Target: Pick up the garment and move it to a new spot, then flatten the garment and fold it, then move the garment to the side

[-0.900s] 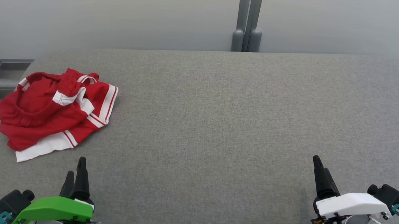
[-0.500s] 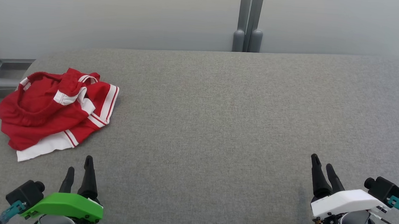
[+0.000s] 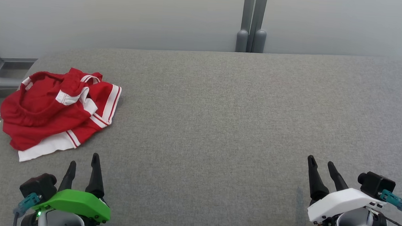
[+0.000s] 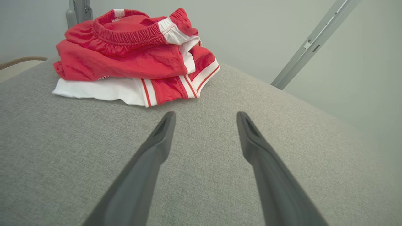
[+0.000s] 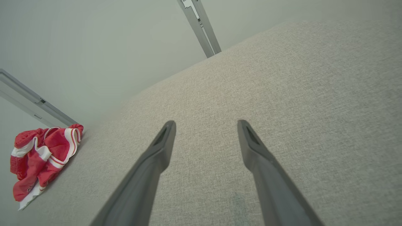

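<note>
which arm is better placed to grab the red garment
Left. The left gripper is open just short of the crumpled red garment, which lies ahead of its fingers in the left wrist view. The right gripper, also open, sits far across the grey surface.

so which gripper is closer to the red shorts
Left. The left gripper sits just below the red shorts in the head view, open, not touching. The right gripper is far off across the grey cushion, on its opposite side.
</note>
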### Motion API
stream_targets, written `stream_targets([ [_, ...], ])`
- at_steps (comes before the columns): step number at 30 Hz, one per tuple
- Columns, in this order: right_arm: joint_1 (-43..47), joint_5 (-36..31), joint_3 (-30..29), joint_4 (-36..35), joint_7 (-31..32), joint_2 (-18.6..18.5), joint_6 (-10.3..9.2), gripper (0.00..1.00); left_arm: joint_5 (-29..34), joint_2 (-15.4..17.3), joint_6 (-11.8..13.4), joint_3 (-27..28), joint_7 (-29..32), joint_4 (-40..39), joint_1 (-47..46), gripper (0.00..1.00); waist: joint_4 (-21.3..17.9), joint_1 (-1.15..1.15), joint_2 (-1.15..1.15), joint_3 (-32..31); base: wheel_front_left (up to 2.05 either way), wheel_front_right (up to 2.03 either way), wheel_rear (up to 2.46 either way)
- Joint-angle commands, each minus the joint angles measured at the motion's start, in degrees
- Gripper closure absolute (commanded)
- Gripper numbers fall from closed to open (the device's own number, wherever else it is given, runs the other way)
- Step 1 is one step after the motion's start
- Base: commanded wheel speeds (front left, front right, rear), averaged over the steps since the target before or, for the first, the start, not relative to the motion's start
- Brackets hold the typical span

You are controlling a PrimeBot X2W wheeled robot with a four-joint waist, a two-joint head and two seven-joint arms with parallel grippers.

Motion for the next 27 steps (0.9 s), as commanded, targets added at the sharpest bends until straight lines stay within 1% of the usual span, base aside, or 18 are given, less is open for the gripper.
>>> stream_targets([
  [1, -1.22, -2.45, -0.09, -0.56, -0.22, -0.3, 0.02, 0.0, 2.02, 0.83, 0.28, -0.44, -0.53, -0.03, -1.73, 0.0, 0.03, 0.0, 0.0, 0.01, 0.0, 0.0, 0.0],
  [10, -1.36, -9.29, 0.57, -0.96, -0.3, -0.35, 0.03, 0.0, 7.61, 1.47, 0.2, -2.34, -1.97, 0.8, -2.29, 0.0, 0.16, 0.0, 0.0, 0.0, 0.0, 0.0, 0.0],
  [16, -1.4, -12.58, 1.33, -0.9, -0.1, -0.39, 0.02, 0.0, 10.77, 1.73, 0.22, -3.34, -2.82, 1.25, -2.57, 0.0, 0.24, 0.0, 0.0, -0.08, 0.0, 0.0, 0.0],
  [23, -1.5, -16.04, 1.87, -0.69, -0.75, -0.42, 0.02, 0.0, 13.45, 1.94, 0.78, -3.7, -3.78, 2.39, -2.8, 0.0, 0.32, 0.0, 0.0, -0.19, 0.0, 0.0, 0.0],
  [27, -1.59, -17.93, 1.95, -0.52, -0.95, -0.44, 0.03, 0.0, 14.78, 2.14, 0.39, -4.01, -4.29, 3.46, -3.13, 0.0, 0.41, 0.0, 0.0, -0.22, 0.0, 0.0, 0.0],
])
